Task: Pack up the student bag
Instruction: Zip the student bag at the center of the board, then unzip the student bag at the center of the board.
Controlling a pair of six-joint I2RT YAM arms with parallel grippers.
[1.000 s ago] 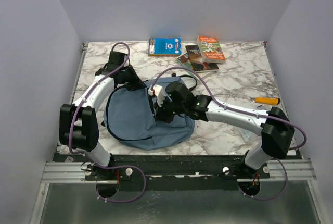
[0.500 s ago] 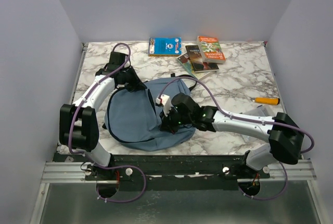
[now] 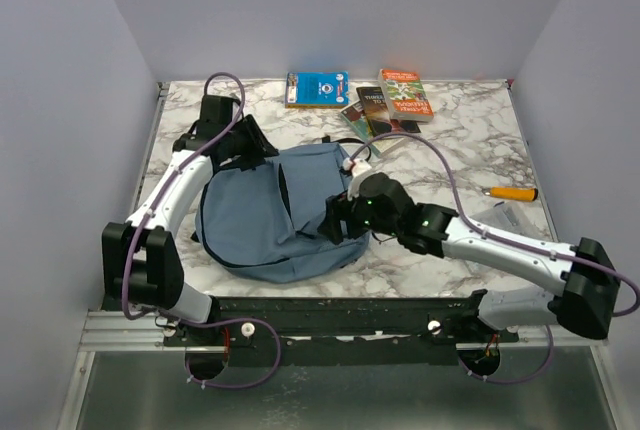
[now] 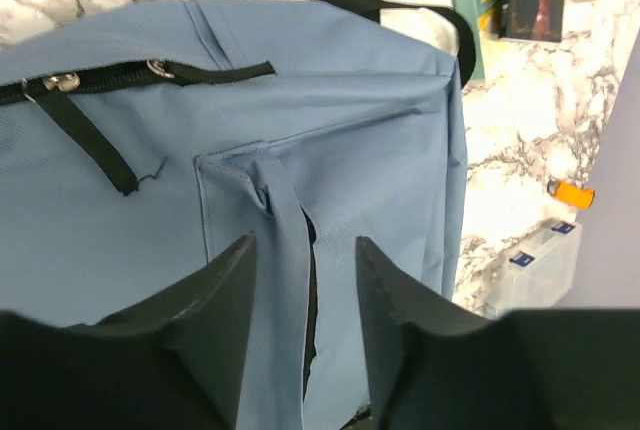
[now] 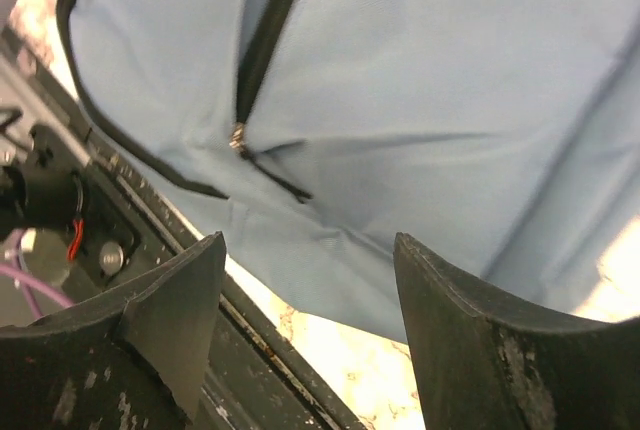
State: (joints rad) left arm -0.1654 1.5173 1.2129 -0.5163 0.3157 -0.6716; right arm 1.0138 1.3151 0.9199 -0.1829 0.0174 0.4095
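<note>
Student bag (image 3: 250, 230) was matt woven cloth. Zipper pull (image 5: 238, 136) shone metallic. Tabletop (image 3: 450, 140) looked smooth, marble-patterned, possibly laminate. Books (image 3: 316, 88) at far edge had glossy covers.

The student bag (image 3: 270, 220) is dusty blue with black zips and straps, and the bench (image 3: 460, 150) is white marble with grey veins. The blue book (image 3: 316, 88) has a white patch, the orange book (image 3: 404, 93) goes greenish I think, and the tool (image 3: 512, 193) is orange.
</note>
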